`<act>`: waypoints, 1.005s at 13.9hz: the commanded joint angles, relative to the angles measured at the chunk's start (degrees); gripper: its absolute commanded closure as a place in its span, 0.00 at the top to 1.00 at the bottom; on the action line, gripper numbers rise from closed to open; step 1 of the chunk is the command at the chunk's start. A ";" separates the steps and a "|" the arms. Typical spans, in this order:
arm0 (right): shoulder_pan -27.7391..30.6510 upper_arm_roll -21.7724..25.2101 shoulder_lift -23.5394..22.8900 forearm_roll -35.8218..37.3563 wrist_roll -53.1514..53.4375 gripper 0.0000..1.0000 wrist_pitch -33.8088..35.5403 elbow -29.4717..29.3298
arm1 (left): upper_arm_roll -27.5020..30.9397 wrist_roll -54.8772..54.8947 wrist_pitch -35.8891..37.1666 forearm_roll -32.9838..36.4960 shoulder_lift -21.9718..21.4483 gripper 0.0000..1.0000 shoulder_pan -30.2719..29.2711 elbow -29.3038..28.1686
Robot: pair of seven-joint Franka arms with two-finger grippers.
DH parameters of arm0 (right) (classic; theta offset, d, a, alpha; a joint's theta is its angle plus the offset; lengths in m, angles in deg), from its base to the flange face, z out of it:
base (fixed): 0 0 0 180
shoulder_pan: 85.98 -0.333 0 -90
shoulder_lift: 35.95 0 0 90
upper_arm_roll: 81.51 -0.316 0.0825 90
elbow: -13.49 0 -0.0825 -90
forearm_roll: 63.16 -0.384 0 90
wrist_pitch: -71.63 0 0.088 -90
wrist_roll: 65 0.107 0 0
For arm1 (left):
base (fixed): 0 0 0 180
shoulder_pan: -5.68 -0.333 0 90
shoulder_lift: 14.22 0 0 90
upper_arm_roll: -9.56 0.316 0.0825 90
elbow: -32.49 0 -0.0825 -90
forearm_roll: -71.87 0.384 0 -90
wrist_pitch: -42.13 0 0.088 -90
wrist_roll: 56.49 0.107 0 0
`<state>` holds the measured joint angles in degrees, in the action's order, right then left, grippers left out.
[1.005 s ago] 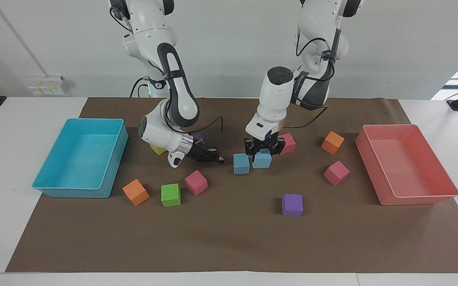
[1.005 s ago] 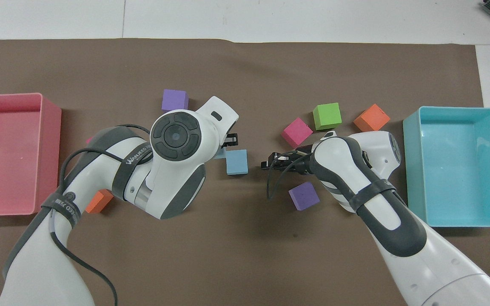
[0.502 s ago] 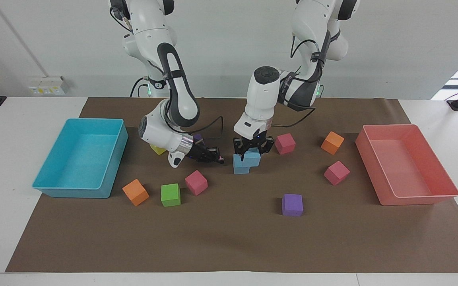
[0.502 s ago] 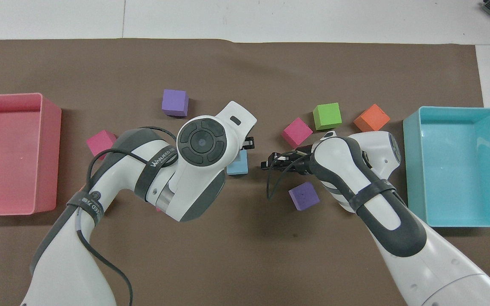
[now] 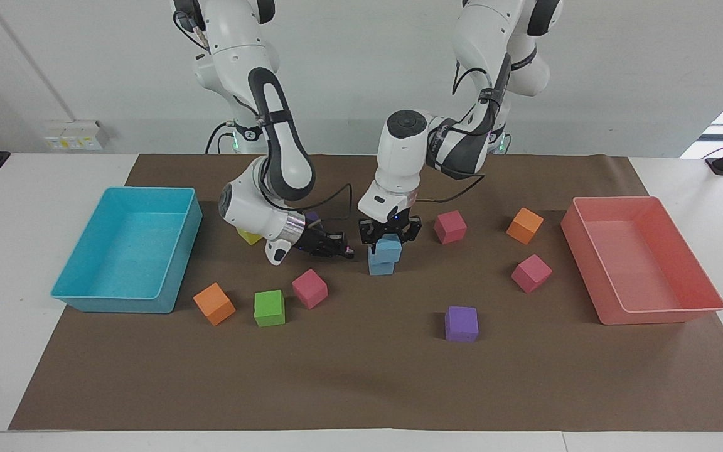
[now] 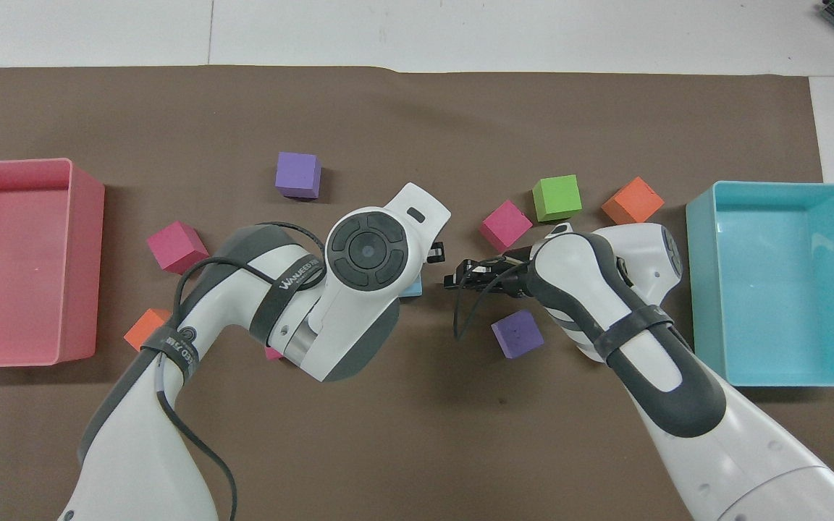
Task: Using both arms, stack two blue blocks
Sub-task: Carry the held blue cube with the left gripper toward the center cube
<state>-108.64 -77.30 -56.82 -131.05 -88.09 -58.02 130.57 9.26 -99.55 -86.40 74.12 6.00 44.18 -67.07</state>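
Observation:
Two sky-blue blocks sit one over the other near the middle of the mat. The lower blue block (image 5: 381,266) rests on the mat. The upper blue block (image 5: 388,247) is at its top, slightly offset toward the left arm's end, with my left gripper (image 5: 390,237) shut on it from above. I cannot tell whether the two blocks touch. In the overhead view the left wrist covers both, leaving only a blue sliver (image 6: 411,289). My right gripper (image 5: 344,252) (image 6: 453,279) hangs low beside the stack, shut and holding nothing.
Pink cubes (image 5: 449,226) (image 5: 531,273) (image 5: 309,288), orange cubes (image 5: 524,225) (image 5: 214,304), a green cube (image 5: 269,307) and a purple cube (image 5: 461,323) lie around. A yellow cube (image 5: 248,237) peeks out by the right arm. A turquoise tray (image 5: 117,303) and a pink tray (image 5: 656,314) stand at the mat's ends.
My left gripper has carried its blue block sideways from beside the other blue block to over it. The right arm has stayed still.

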 commanded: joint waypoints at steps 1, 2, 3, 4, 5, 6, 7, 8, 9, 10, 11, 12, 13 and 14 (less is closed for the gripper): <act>0.42 -0.43 -0.13 -2.16 -1.95 0.00 -0.43 0.25 | 0.83 -1.51 0.83 1.00 1.14 0.00 1.06 1.47; 0.34 -0.43 -0.13 -2.16 -1.86 0.00 -0.52 0.17 | 0.83 -1.51 1.17 1.00 1.14 0.00 1.06 1.39; 0.34 -0.43 -0.13 -2.16 -1.86 0.00 -0.52 0.17 | 0.83 -1.51 1.26 1.00 1.14 0.00 1.06 1.30; 0.34 -0.43 -0.13 -2.16 -1.86 0.00 -0.52 0.17 | 0.75 -1.42 1.17 1.00 1.14 0.00 0.97 1.21; 0.34 -0.43 -0.13 -2.16 -1.86 0.00 -0.52 0.17 | 0.83 -1.42 1.09 1.00 1.23 0.00 0.97 1.04; 0.34 -0.43 -0.13 -2.16 -1.86 0.00 -0.52 0.17 | 0.83 -1.42 0.74 1.00 1.40 0.00 1.14 1.03; 0.34 -0.43 -0.13 -2.16 -1.86 0.00 -0.52 0.17 | 0.83 -1.42 0.65 1.09 1.92 0.00 1.06 1.21; 0.34 -0.43 -0.13 -2.16 -1.86 0.00 -0.52 0.17 | 0.83 -1.42 0.91 1.18 1.93 0.00 1.14 1.21; 0.34 -0.43 -0.13 -2.16 -1.86 0.00 -0.52 0.17 | 0.83 -1.42 1.00 1.18 1.93 0.00 1.14 1.21; 0.34 -0.43 -0.13 -2.16 -1.86 0.00 -0.52 0.17 | 0.83 -1.42 1.09 1.18 1.93 0.00 1.14 1.21; 0.34 -0.43 -0.13 -2.16 -1.77 0.00 -0.52 0.17 | 0.83 -1.42 1.26 1.18 1.93 0.00 1.14 1.21; 0.34 -0.43 -0.13 -2.16 -1.77 0.00 -0.61 0.17 | 0.83 -1.42 1.52 1.18 1.93 0.00 1.23 1.04; 0.25 -0.43 -0.13 -2.16 -1.77 0.00 -0.61 0.17 | 0.83 -1.42 1.53 1.18 1.93 0.00 1.23 1.03; 0.25 -0.43 -0.13 -2.16 -1.77 0.00 -0.61 0.17 | 0.83 -1.42 1.61 1.18 1.93 0.00 1.32 1.03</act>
<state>-108.68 -77.30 -56.82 -131.05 -88.09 -58.02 130.57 9.30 -99.72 -86.20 74.12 7.41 44.37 -67.07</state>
